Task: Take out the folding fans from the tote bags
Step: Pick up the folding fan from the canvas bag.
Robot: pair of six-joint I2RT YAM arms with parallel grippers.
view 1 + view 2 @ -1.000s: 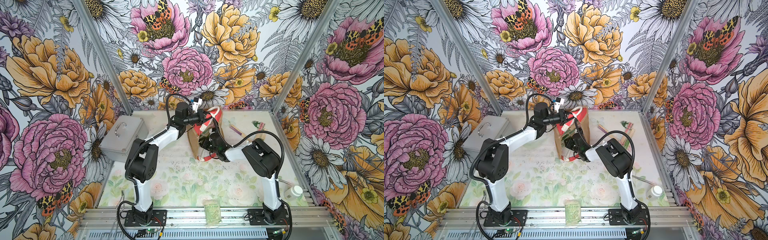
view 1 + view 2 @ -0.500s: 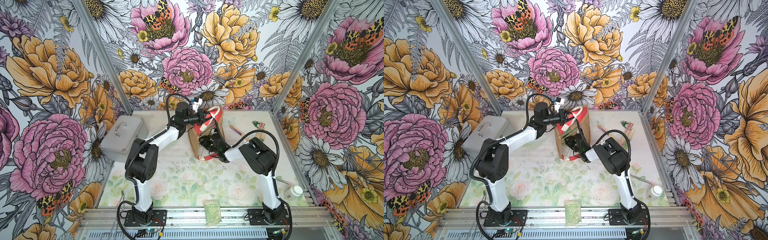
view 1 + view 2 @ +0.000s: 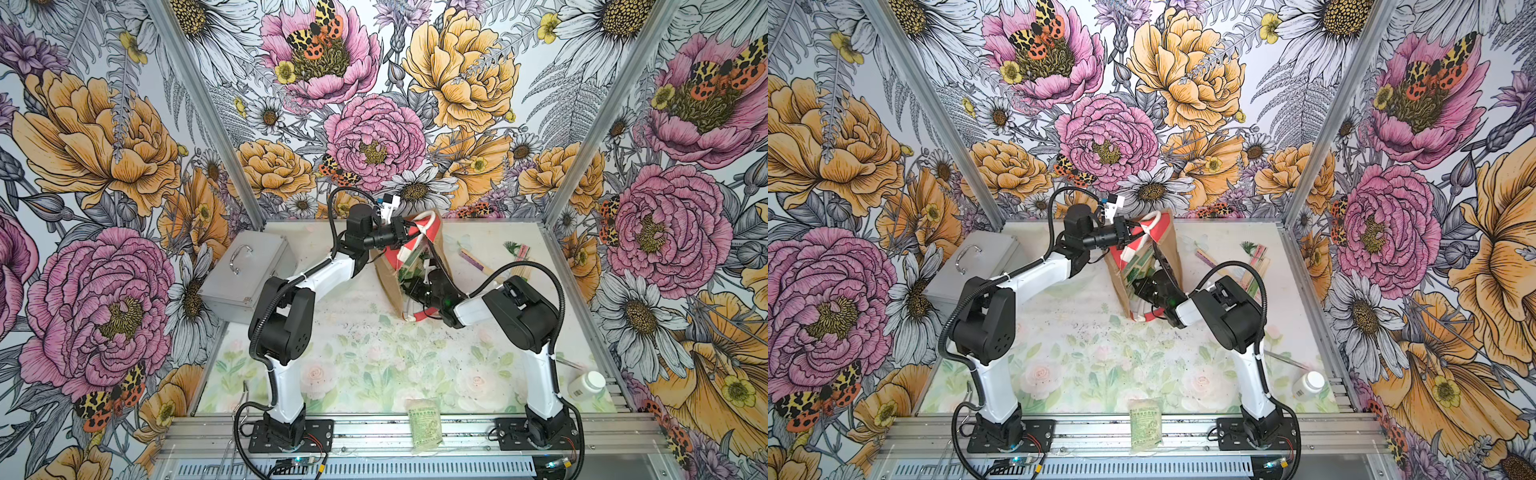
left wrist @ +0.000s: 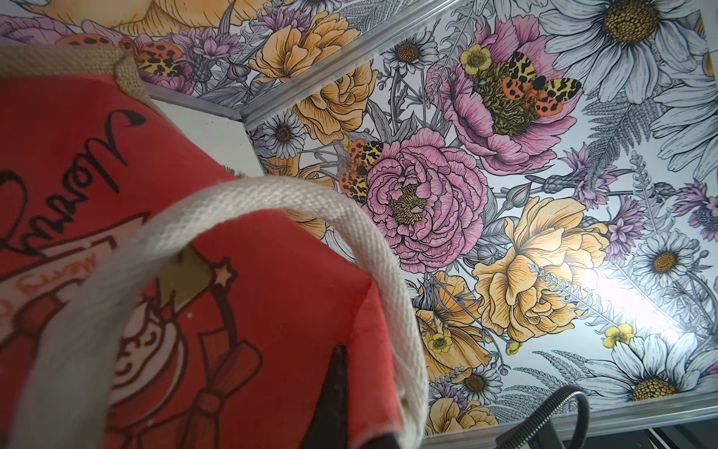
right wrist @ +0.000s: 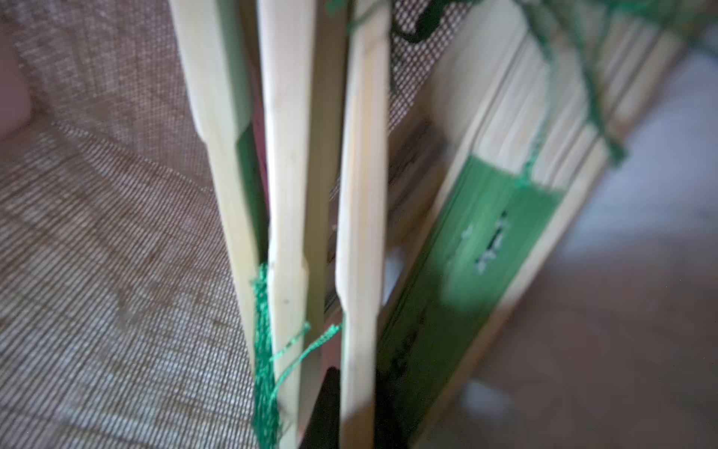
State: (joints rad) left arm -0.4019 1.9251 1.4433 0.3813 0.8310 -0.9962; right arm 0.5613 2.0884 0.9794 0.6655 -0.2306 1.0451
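Note:
The tote bag [image 3: 386, 278] stands at the back middle of the table, tan burlap with red printed sides. My left gripper [image 3: 405, 233] is shut on its upper rim; the left wrist view shows a black finger [image 4: 335, 388] against the red printed panel [image 4: 233, 311], beside the white rope handle [image 4: 272, 198]. My right gripper [image 3: 411, 286] reaches into the bag's mouth. Inside, its jaws [image 5: 357, 412] press both sides of one pale wooden folding fan [image 5: 361, 233]. Beside it stand other fans [image 5: 283, 194], one with green cloth [image 5: 485, 233]. More fans [image 3: 517, 257] lie on the table right of the bag.
A grey metal case [image 3: 249, 270] sits at the back left, close to the left arm. A green printed packet [image 3: 424, 424] lies on the front rail. A white bottle [image 3: 586, 384] lies at the front right edge. The burlap inner wall [image 5: 97, 233] runs close beside the fans.
The right arm has shifted a little to the right and its jaws have closed onto a fan. The left gripper has moved a little to the left, and the bag's rim with it.

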